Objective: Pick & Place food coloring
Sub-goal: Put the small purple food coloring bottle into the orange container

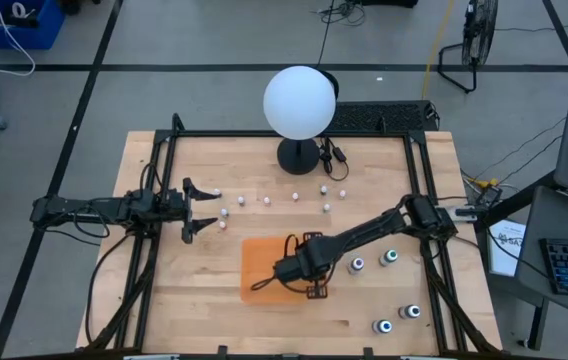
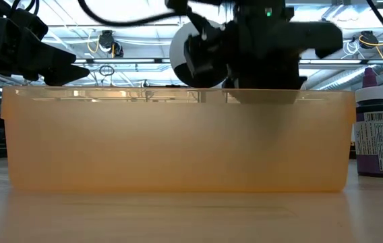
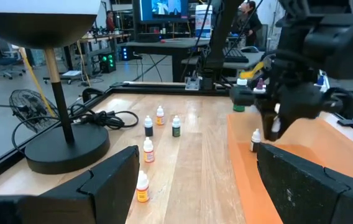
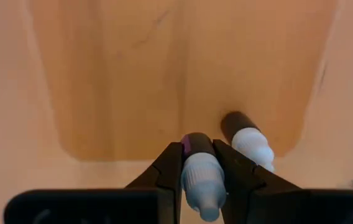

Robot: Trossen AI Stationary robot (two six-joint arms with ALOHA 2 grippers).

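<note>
My right gripper point(image 4: 199, 167) points down into a translucent orange tray point(image 1: 260, 262) and is shut on a purple food coloring bottle point(image 4: 199, 176) with a white cap. A second dark bottle point(image 4: 243, 135) stands upright on the tray floor just beside it. Several tiny whitish bottles point(image 1: 267, 199) stand on the table near the lamp, and several dark bottles with white-ringed tops point(image 1: 357, 265) stand right of the tray. My left gripper point(image 1: 200, 208) hovers open at the table's left side, touching nothing. My right gripper pinches the purple bottle between its two fingers at the top of the body, just under the white cap point(image 4: 199, 163). The fingers come from above, pointing down. The bottle stands upright, cap up, below the fingers point(image 3: 255, 141) inside the tray; whether its base touches the tray floor I cannot tell.
A white globe lamp point(image 1: 299, 102) on a dark round base point(image 1: 298, 156) with a coiled cord point(image 1: 334, 156) stands at the far middle. The tray's walls point(image 2: 178, 142) rise around the right gripper. Another purple bottle point(image 2: 377, 128) stands right of the tray in the low view.
</note>
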